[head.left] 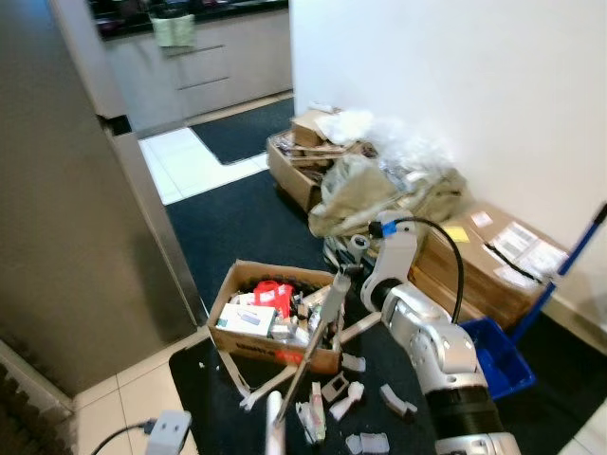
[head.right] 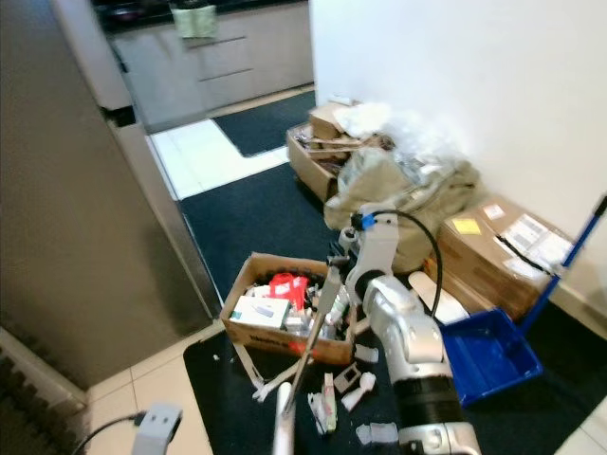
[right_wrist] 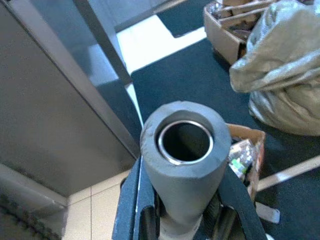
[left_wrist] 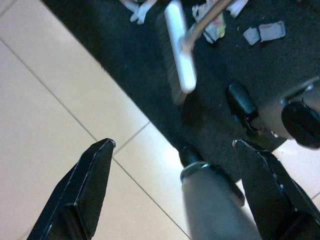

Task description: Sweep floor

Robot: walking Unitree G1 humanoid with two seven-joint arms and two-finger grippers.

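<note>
On the mat, cardboard box [head.left: 270, 318] holds packets [head.left: 248, 318].

Dark mat [head.left: 237, 227] (over pale tile) carries an open cardboard box [head.left: 275, 318] and scattered white scraps [head.left: 343, 398].

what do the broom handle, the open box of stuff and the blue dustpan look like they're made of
Broom handle: seemingly a metal tube under a matte grey sleeve, since a shiny ring lines its hollow end; the right claw is shut on it.
Open box: plain brown cardboard, with raw folded flaps.
Blue dustpan: probably moulded plastic, judging by its even, slightly glossy colour.
Left claw: open above the floor.
</note>
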